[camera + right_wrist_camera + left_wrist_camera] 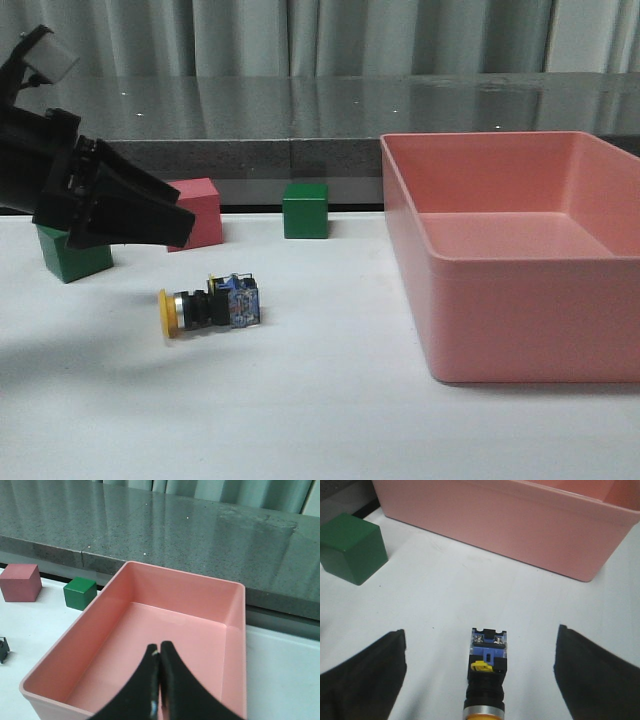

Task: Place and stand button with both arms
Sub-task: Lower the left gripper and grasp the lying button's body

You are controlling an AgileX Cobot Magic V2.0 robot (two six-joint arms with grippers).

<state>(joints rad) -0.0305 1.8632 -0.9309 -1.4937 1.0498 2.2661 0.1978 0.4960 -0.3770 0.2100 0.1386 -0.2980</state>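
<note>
Yellow cap on the button (pixel 209 307) points toward the robot's left side, since the thing is lying flat on its side on the white bench (pixel 300 400), not standing. Silver collar next, then the black body, then the blue-grey terminal end facing the pink bin (pixel 520 290). It sits well apart from the bin, out in the open part of the bench.

The left pincer (pixel 150 218) hangs above and a bit behind the button, not touching it. From the left wrist camera you can see both fingers (pixel 365 680) spread wide with the button (pixel 486 675) lying right in the gap between them, terminal end pointing away from the camera, and nothing gripped. Bare bench shows on both sides of the button there.

The right pincer (pixel 160 680) only shows up in its own wrist camera, and its two black fingers are pressed together with nothing between them. It's hovering over the pink bin (pixel 150 630), which looks bare inside.

Other stuff on the bench: a green cube (pixel 305 210) toward the back, a pink cube (pixel 197 212) partly hidden behind the left pincer, and another green cube (pixel 72 255) tucked under the left arm. Behind it all is a grey stone-looking ledge (pixel 300 110) and curtains.
</note>
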